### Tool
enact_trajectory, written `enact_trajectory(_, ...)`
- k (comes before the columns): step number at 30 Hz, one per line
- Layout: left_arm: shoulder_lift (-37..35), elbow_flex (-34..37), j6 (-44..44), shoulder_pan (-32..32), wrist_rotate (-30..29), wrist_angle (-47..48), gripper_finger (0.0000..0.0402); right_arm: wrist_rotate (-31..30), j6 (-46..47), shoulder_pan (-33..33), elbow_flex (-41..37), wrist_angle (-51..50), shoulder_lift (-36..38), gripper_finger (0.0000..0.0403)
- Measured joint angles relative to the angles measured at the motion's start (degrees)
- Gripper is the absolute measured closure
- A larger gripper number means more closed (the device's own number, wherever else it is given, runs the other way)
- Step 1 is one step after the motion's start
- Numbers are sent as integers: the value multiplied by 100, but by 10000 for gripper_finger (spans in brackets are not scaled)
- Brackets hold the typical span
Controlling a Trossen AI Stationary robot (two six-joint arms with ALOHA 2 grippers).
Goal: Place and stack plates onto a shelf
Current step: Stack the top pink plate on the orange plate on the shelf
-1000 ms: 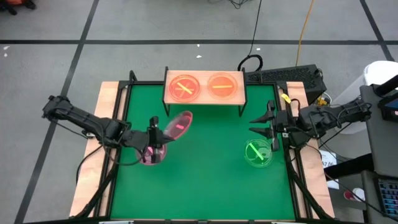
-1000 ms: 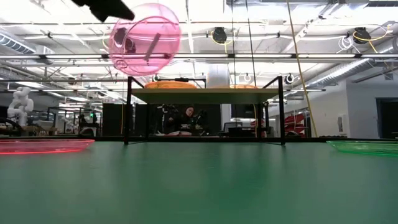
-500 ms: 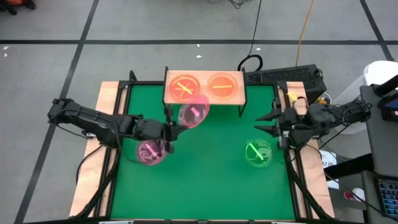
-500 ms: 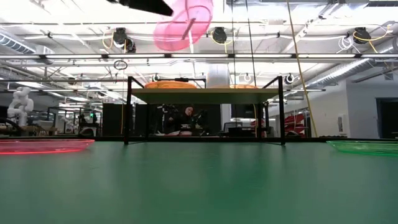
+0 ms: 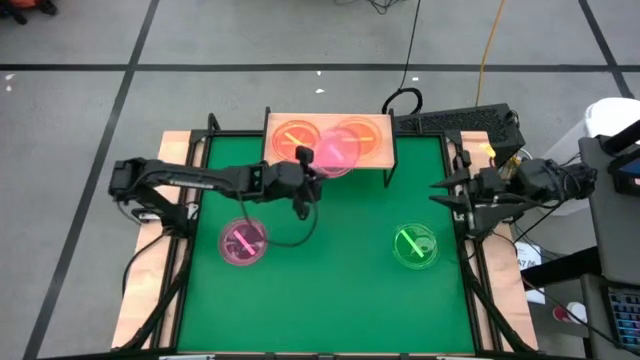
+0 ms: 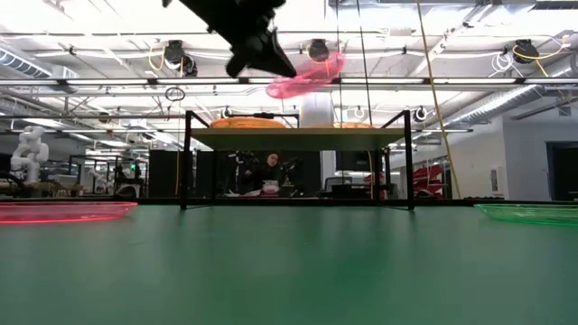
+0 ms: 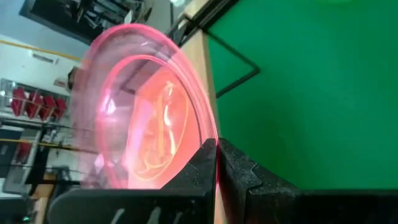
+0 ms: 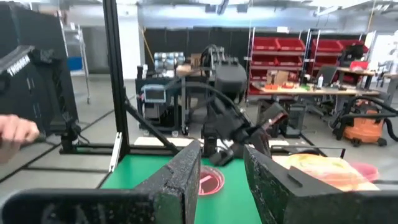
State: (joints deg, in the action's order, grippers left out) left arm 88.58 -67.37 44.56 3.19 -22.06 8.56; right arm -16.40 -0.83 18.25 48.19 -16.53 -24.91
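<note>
One pink plate (image 5: 337,150) hangs in the air over the shelf (image 5: 383,159), pinched by its rim in the left gripper (image 5: 308,161), whose fingers (image 7: 239,174) are pressed together on the thin edge. In the low view the plate (image 6: 307,76) sits clear above the shelf top (image 6: 298,136), not touching it, tilted slightly. From above it lies between the two amber plates already on the board: one at the shelf's 9 o'clock end (image 5: 291,135), one at its 3 o'clock end (image 5: 366,134), and it overlaps both.

From the held plate, a second pink plate (image 5: 243,242) rests flat on the green table (image 5: 330,290) toward 8 o'clock, well apart from the shelf. A green plate (image 5: 415,246) lies on the table toward 4 o'clock.

Near the table's 3 o'clock edge, the right gripper (image 5: 447,196) waits with its jaws spread and nothing between them, high above the green plate's side of the table. Its wrist view shows its dark fingers (image 8: 177,177) apart, with the left arm (image 8: 227,124) beyond them.

At the edge of the right wrist view a person's hand (image 8: 15,130) shows, beyond the table.
</note>
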Motion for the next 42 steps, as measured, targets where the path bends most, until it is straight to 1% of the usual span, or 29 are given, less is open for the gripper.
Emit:
enact_trajectory(4,272,-47,328,115,11,-218,390,4,28,-1,-466,10,567,294)
enact_trajectory(9,419,-47,378,130,16,-551,390,-1,204,-1,-1170,411,1339,294)
enact_trajectory(15,415,-47,333,130,126,-935,390,0,341,-1,-1958,706,1856,294)
enact_trajectory(19,415,-47,495,137,129,-1191,390,2,-28,-1,-2602,981,1915,294)
enact_trajectory(22,415,-47,745,211,384,-1275,390,0,-314,-1,-3232,1563,1911,294)
enact_trajectory(24,415,-47,856,278,638,-1427,390,-9,-583,-1,-3673,2169,1902,294)
enact_trajectory(26,415,-47,975,349,764,-1622,390,-118,-877,-14,-3978,2983,1904,294)
enact_trajectory(30,412,-47,1055,575,1004,-1754,390,-357,-1607,-16,-4251,4379,1918,294)
enact_trajectory(33,410,-47,836,709,1136,-1789,390,-472,-2078,-16,-4427,4898,1911,294)
enact_trajectory(35,440,-47,711,770,1311,-1781,390,-479,-2311,-16,-4532,5002,1915,294)
enact_trajectory(38,682,-49,588,801,1412,-2052,390,-474,-2521,-16,-4706,5006,1913,294)
enact_trajectory(40,899,-45,662,804,1418,-2285,390,-470,-2526,-16,-4702,4637,1902,294)
enact_trajectory(42,1099,-49,919,806,1423,-2403,390,-456,-2440,-16,-4706,4348,1874,294)
